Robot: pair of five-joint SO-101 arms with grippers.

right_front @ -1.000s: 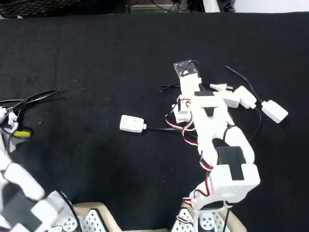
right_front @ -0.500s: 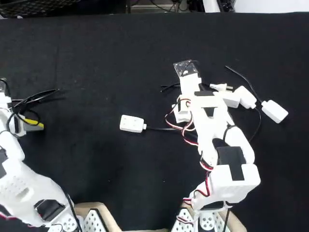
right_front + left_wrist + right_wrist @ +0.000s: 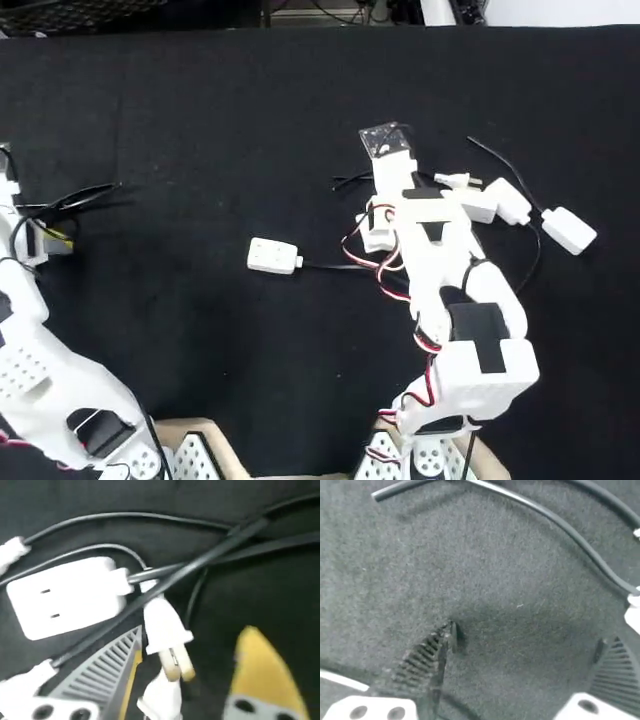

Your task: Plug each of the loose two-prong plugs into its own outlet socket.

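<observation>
Since a second ago the left arm has swung up along the desk's (image 3: 200, 120) left edge. The left gripper (image 3: 192, 635) is spread wide and holds nothing, its fingers (image 3: 107, 665) either side of a white plug (image 3: 165, 630) lying among black cords (image 3: 200, 565) just beside a white socket (image 3: 65, 600). The right gripper (image 3: 527, 632) is open and empty over bare desk, with a second socket (image 3: 273, 256) lying mid-desk.

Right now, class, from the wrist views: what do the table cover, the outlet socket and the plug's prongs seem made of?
Table cover: black felt-like cloth, matte, fuzzy fibres showing. Outlet socket: white moulded plastic, smooth, faint sheen. Prongs: probably metal, brass-toned tips, though blurred.
</observation>
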